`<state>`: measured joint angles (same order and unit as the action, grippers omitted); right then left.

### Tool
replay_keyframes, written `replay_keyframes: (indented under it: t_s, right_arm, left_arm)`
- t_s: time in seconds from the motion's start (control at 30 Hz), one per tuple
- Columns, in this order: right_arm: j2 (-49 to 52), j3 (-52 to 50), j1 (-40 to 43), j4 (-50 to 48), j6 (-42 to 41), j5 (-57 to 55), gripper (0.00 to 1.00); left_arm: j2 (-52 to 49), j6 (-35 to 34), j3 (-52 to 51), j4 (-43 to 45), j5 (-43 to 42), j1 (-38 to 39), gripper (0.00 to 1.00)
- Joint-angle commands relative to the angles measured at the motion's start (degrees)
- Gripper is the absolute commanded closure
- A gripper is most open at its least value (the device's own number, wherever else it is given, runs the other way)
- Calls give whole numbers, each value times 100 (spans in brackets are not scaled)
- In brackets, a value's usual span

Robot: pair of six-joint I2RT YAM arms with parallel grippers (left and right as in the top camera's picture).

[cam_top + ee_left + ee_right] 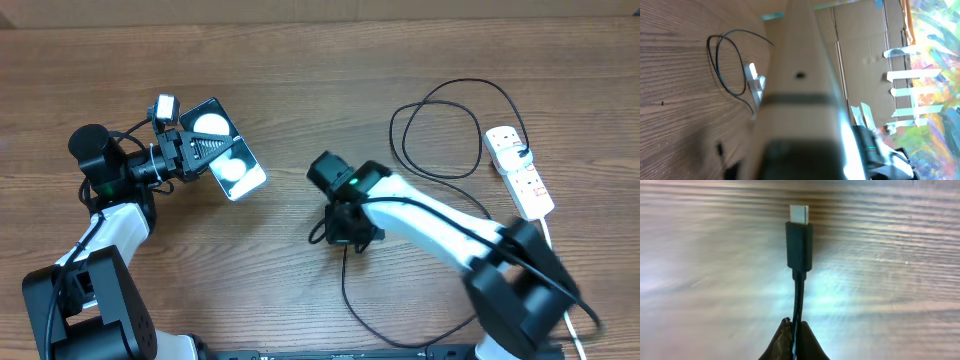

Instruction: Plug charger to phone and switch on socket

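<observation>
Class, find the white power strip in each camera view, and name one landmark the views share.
Overhead: power strip at the right edge.
Left wrist: left of centre, partly hidden.
Right wrist: not in it.
Shared landmark: the black cable, looped beside the strip; right wrist shows its plug.

I saw a brown wood-grain table filling the overhead view, with a pale cardboard strip along its top edge. In the left wrist view, cardboard panels stood across the upper middle. Strips of white tape were stuck on them toward the right, and a brightly painted sheet filled the far right edge.
</observation>
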<state>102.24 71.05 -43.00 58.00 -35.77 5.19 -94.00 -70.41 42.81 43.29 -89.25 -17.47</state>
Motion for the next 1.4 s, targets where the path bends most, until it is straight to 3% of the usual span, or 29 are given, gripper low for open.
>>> replay_keyframes:
  t_s: [0.0,0.17,0.33,0.53,0.8,1.37]
  right_arm:
    - [-1209,282,-46,109,1121,1091,96]
    - [-2107,96,-133,350,1377,2105,96]
    - [-2201,-170,-352,260,1377,2736,96]
    - [-2197,-210,-588,79,1377,2741,96]
    - [-2175,-212,-568,-372,1379,2708,96]
    - [-1915,-212,-551,-656,1379,2706,96]
  left_arm:
    - [-7,-28,149,28,-79,-9,96]
    - [-7,-31,151,74,-63,236,96]
    - [-7,-33,188,483,44,758,96]
    - [-7,-352,201,1034,326,1204,96]
    - [-7,-597,201,1060,-118,1263,96]
    - [-7,-892,197,1178,-129,1530,96]
